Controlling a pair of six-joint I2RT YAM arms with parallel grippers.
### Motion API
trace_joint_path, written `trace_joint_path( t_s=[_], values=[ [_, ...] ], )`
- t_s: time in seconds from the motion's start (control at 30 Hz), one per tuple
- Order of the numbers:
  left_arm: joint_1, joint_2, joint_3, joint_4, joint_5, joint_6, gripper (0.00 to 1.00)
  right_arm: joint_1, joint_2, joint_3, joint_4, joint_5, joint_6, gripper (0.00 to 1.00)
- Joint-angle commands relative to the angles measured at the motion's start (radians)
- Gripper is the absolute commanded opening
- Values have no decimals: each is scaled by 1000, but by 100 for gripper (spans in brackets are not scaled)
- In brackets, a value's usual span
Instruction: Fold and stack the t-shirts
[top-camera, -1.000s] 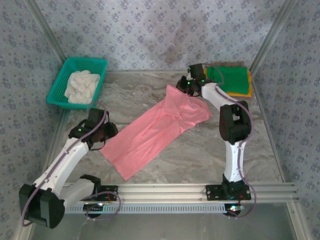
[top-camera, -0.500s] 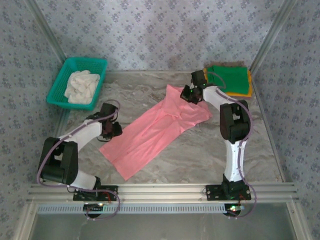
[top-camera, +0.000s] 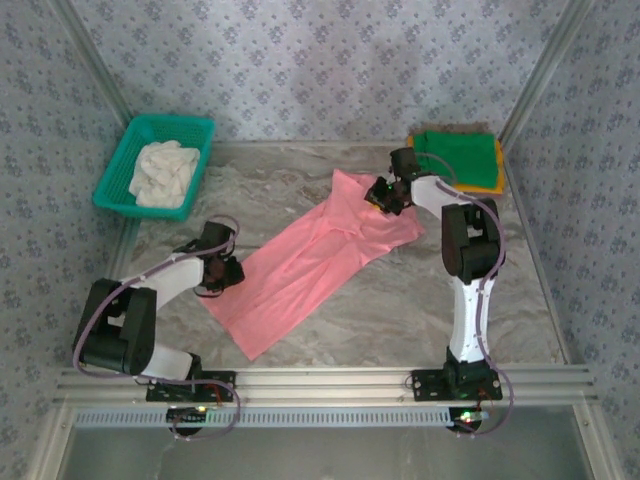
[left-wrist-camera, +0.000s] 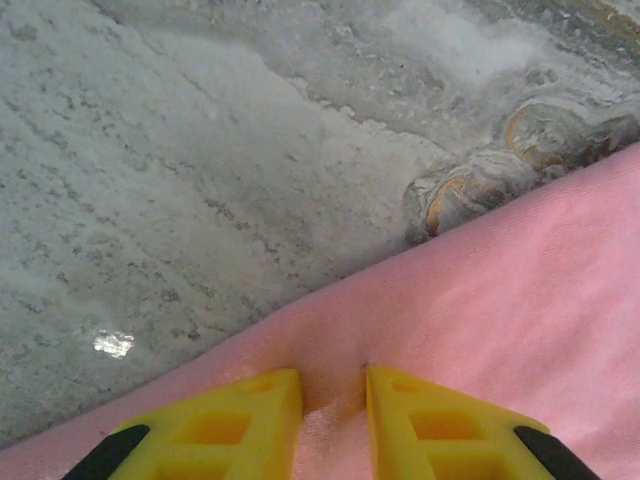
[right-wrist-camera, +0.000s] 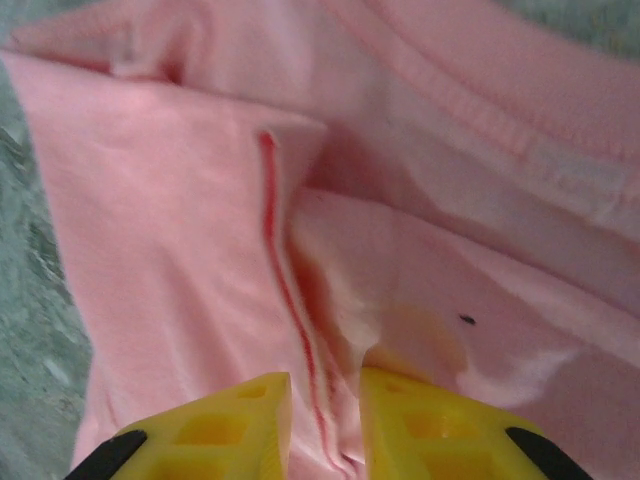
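Note:
A salmon-pink t-shirt (top-camera: 310, 260) lies spread diagonally across the marble table (top-camera: 400, 300). My left gripper (top-camera: 232, 270) is at its left long edge. In the left wrist view the yellow fingers (left-wrist-camera: 240, 410) press down on the pink cloth (left-wrist-camera: 500, 290) a narrow gap apart, with a small pucker between them. My right gripper (top-camera: 383, 195) is on the shirt's upper right part. There its jaws stand slightly apart over a raised fold and red seam (right-wrist-camera: 268, 200). A folded green t-shirt (top-camera: 460, 160) lies on an orange-yellow one (top-camera: 490, 187) at the back right.
A teal mesh basket (top-camera: 112, 178) holding a white cloth (top-camera: 165, 172) sits at the back left. Patterned walls close in the table on three sides. A metal rail (top-camera: 330, 380) runs along the near edge by the arm bases.
My left arm swung in to the shirt's left edge and lowered onto it. My right gripper slid a little right and down over the shirt's top, and its jaws parted.

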Motion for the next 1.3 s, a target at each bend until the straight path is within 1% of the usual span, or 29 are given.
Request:
trace_joint_path(
  t_s=[0.0, 0.17, 0.33, 0.53, 0.73, 0.9, 1.03, 1.1, 1.2, 1.27],
  values=[
    [-6, 37, -34, -27, -4, -14, 26, 5, 1, -18, 3, -33, 8, 28],
    [-6, 40, -28, -30, -6, -15, 25, 7, 31, -4, 34, -33, 2, 29],
    [-6, 39, -30, -36, -6, -13, 25, 4, 26, 23, 34, -31, 2, 28],
    [-6, 43, -30, -35, -8, -11, 26, 11, 19, 56, 18, -16, -3, 28],
    [-6, 44, -27, -35, -6, -7, 26, 9, 65, 93, 14, -17, -4, 26],
    [-6, 45, -27, -36, -4, -5, 26, 11, 81, 116, 5, 3, -22, 27],
    [-6, 43, -25, -38, -6, -4, 26, 10, 101, 157, -44, 36, -38, 28],
    [-6, 44, -25, -36, -4, -5, 26, 6, 115, 182, -83, 33, -47, 29],
    [-5, 47, -25, -35, -4, -4, 26, 5, 120, 175, -67, 48, -41, 29],
    [-6, 50, -22, -36, -4, -4, 26, 5, 136, 186, -52, 31, -44, 27]
  ],
)
